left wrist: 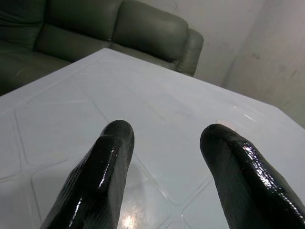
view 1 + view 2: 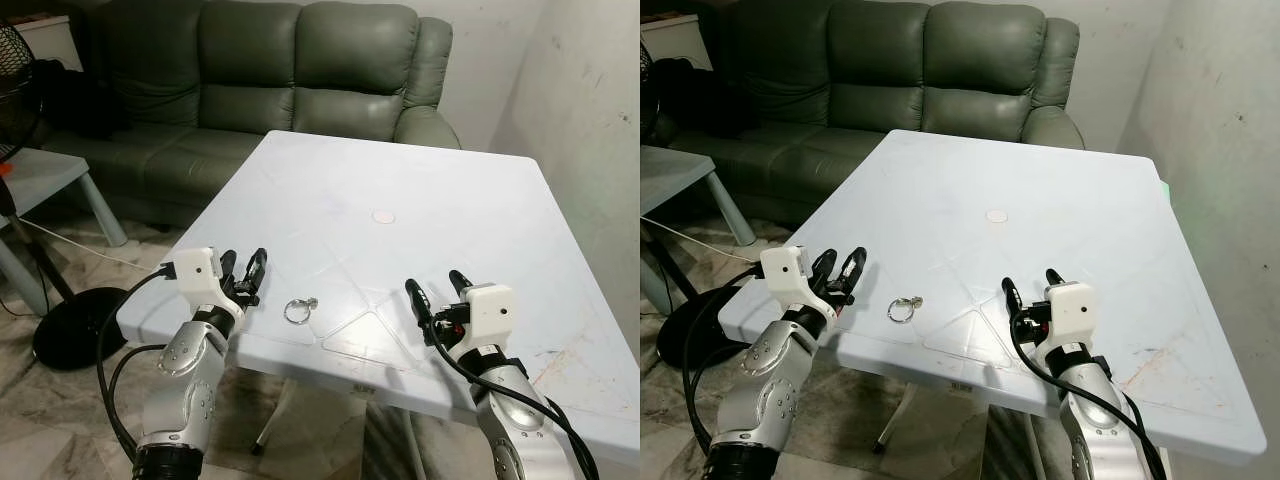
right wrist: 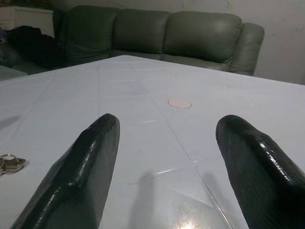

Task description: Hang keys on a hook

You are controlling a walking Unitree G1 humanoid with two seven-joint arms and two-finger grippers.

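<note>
Keys [image 2: 300, 310] lie on your white table [image 2: 480, 250] near its front edge, between the two arms and nearer the left one. You have no readable writing anywhere. Your left gripper [image 2: 246, 274] hovers at the table's 7 o'clock corner, jaws released and empty. Your right gripper [image 2: 437, 290] hovers at 5 o'clock, jaws likewise spread, forearm angled up toward the green sofa [image 2: 270, 70].

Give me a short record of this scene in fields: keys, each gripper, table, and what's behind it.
keys: key ring lying flat near the table's front edge, untouched
left gripper: open, over the front left corner, beside the keys
right gripper: open, over the front edge, farther from the keys
table: white plastic, small round disc at centre
behind: green sofa
</note>
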